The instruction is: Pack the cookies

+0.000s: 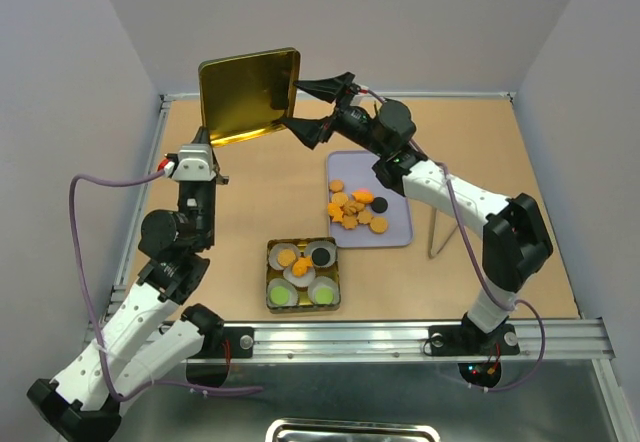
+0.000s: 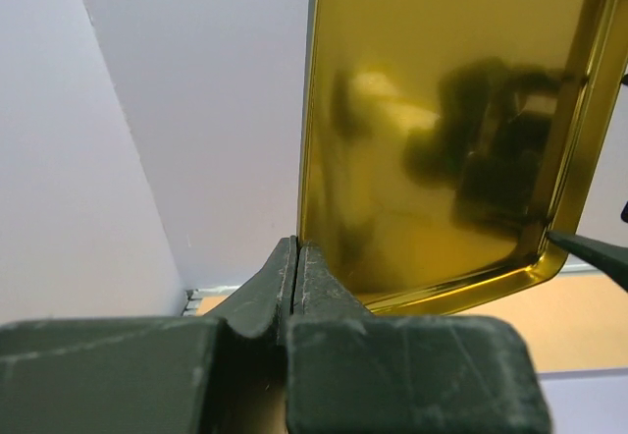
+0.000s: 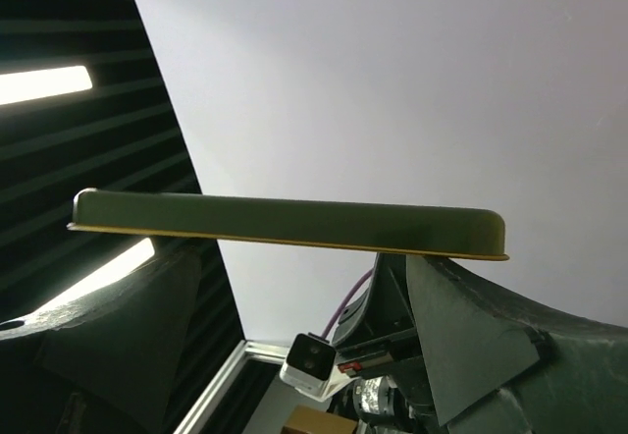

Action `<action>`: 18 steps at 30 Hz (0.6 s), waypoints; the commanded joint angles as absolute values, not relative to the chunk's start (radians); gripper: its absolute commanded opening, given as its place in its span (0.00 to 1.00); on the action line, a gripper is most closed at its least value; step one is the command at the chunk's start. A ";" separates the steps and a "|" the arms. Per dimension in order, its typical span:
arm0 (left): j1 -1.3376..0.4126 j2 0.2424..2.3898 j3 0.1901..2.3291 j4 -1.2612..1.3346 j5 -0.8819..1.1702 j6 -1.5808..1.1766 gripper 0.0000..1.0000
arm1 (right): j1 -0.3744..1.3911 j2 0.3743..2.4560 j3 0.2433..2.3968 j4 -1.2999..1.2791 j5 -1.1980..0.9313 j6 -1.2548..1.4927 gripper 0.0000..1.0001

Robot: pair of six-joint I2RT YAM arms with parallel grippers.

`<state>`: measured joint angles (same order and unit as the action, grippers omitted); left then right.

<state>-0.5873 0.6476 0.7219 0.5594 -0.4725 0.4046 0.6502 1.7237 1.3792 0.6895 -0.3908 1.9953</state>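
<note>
The cookies [image 1: 352, 210], mostly orange with one black, lie heaped on a lavender tray [image 1: 395, 230]. More cookies [image 1: 298, 258] sit in paper cups inside a gold tin [image 1: 270, 280] at front centre. My left gripper [image 1: 207, 143] [image 2: 296, 253] is shut on the lower left corner of the tin's gold lid [image 1: 250, 92] [image 2: 432, 130], holding it upright at the back left. My right gripper [image 1: 295, 104] [image 3: 304, 262] is open. Its fingertips are spread along the lid's right edge [image 3: 294, 220], which shows edge-on in the right wrist view. One fingertip [image 2: 589, 247] reaches the lid's lower right corner.
White side walls close in the table on the left, right and back. A thin metal rod [image 1: 436, 234] stands right of the tray. An aluminium rail [image 1: 400, 338] runs along the near edge by the arm bases.
</note>
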 commanded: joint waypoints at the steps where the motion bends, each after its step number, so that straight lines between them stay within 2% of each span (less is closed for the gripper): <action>1: -0.614 0.624 0.752 0.709 -0.422 0.440 0.00 | 0.667 1.743 1.430 0.808 -0.330 2.391 0.90; 8: -0.620 0.597 0.726 0.730 -0.370 0.581 0.00 | 0.673 1.815 1.474 0.995 -0.340 2.416 0.90; 11: -0.620 0.603 0.684 0.825 -0.354 0.710 0.00 | 0.673 1.876 1.520 1.191 -0.504 2.462 0.88; 13: -0.618 0.614 0.670 0.837 -0.344 0.747 0.00 | 0.670 1.872 1.514 1.212 -0.604 2.468 0.87; 18: -0.614 0.675 0.724 0.887 -0.313 0.811 0.00 | 0.654 1.705 1.291 1.213 -0.790 2.415 0.87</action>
